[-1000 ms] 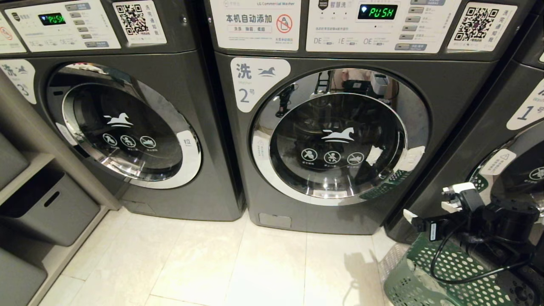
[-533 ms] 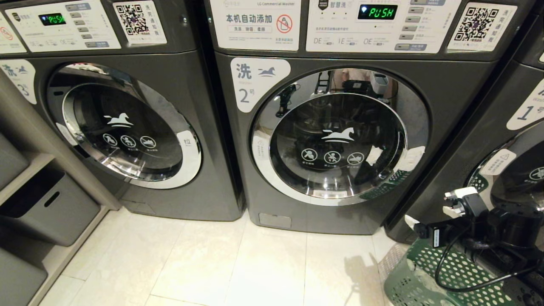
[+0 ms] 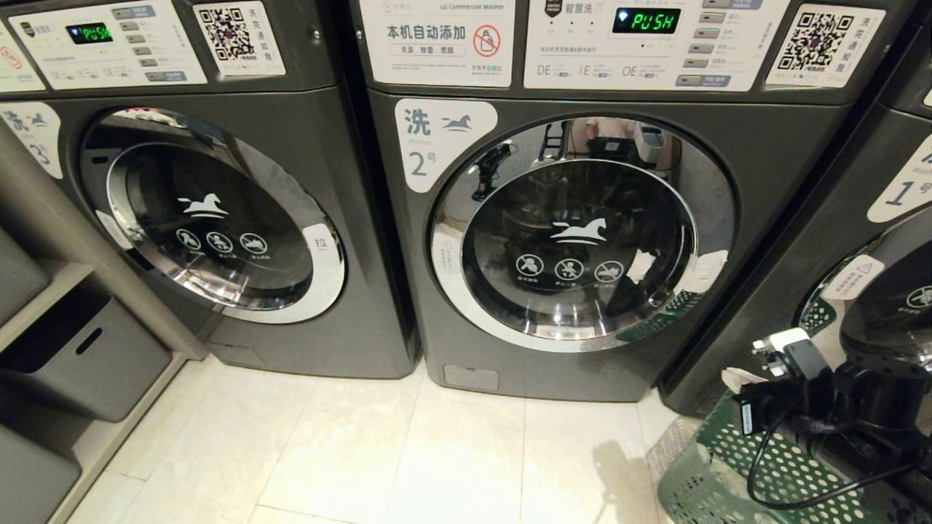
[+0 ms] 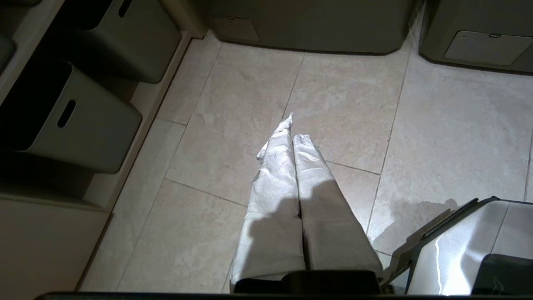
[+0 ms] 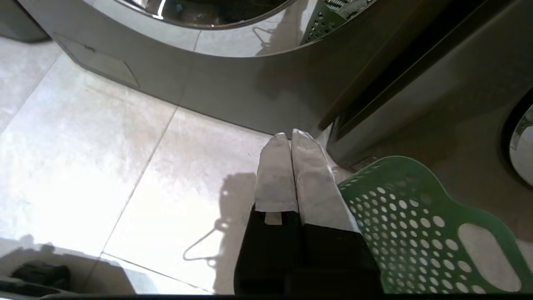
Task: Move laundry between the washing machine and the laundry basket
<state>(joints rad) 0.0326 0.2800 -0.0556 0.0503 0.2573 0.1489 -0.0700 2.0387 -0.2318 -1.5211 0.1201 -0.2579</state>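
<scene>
Laundry basket (image 3: 735,466): green plastic w/ round holes.

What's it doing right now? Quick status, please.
Right gripper shut, empty, above basket. Left gripper shut, empty, over floor. Washer 2 door closed; no laundry seen. Nothing in the way.

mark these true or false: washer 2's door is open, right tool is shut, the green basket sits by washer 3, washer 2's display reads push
1. The dark grey front-loading washing machine marked 2 has its round chrome-rimmed door open. False: it is closed.
2. The right tool is shut with nothing in it. True.
3. The green perforated plastic laundry basket sits beside the machine marked 3. False: it is on the floor at the right, before machine 1.
4. Machine 2's green display reads PUSH. True.
</scene>
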